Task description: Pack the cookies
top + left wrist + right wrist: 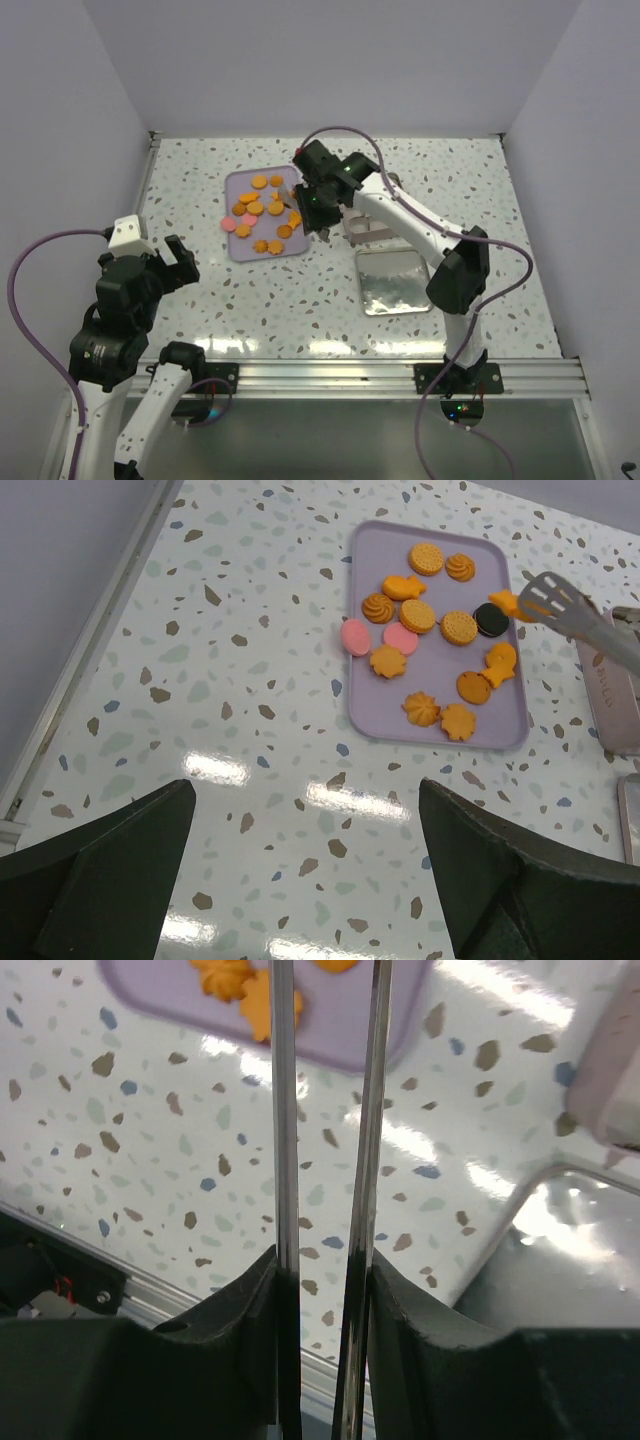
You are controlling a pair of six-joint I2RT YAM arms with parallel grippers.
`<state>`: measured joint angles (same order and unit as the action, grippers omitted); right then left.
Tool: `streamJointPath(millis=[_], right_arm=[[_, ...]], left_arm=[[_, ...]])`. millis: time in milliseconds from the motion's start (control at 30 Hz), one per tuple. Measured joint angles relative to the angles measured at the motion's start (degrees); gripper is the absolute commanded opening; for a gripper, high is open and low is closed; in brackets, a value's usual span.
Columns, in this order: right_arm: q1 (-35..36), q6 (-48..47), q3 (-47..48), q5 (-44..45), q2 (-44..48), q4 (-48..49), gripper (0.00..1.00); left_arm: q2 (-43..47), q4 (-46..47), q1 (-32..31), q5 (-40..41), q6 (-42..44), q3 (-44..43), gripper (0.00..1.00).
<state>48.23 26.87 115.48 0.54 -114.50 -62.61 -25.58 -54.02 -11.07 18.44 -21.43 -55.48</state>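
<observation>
Several cookies (262, 208), mostly orange, lie on the lilac tray (235, 185) at the table's back left. The left wrist view shows them (430, 615) with two pink ones (355, 637) and a black one (489, 619). My right gripper (322, 205) is shut on metal tongs (285, 1110). The tongs' tip (548, 592) hovers over the tray's right edge with a small orange cookie (508, 603) at it. My left gripper (170, 260) is open and empty over bare table at the left, well short of the tray (380, 550).
A square metal tin (393, 280) lies right of centre, and also shows in the right wrist view (560, 1260). A pinkish box (372, 228) stands behind the tin and right of the tray. White walls enclose the table on three sides.
</observation>
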Motion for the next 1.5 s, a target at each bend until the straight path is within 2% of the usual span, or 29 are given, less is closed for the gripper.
streamJointPath(millis=[333, 567, 1000, 1233, 1500], right_arm=[[-16.6, -3.2, -1.2, 3.6, 6.4, -2.4, 0.15], [-22.4, -4.7, -3.8, 6.4, 8.2, -3.8, 0.12], [-24.4, -4.9, -11.8, 6.0, 8.2, -3.3, 0.11], [-24.4, -4.9, -12.8, 6.0, 8.1, -2.7, 0.11], [-24.4, -4.9, -12.3, 6.0, 5.5, -1.8, 0.18]], left_arm=[[0.0, 0.0, 0.0, -0.2, 0.0, 0.0, 1.0], [0.0, 0.0, 0.0, -0.5, 0.0, 0.0, 1.0], [-0.3, 0.2, 0.0, -0.9, 0.0, 0.0, 1.0], [-0.3, 0.2, 0.0, -0.9, 0.0, 0.0, 1.0], [-0.3, 0.2, 0.0, -0.9, 0.0, 0.0, 1.0]])
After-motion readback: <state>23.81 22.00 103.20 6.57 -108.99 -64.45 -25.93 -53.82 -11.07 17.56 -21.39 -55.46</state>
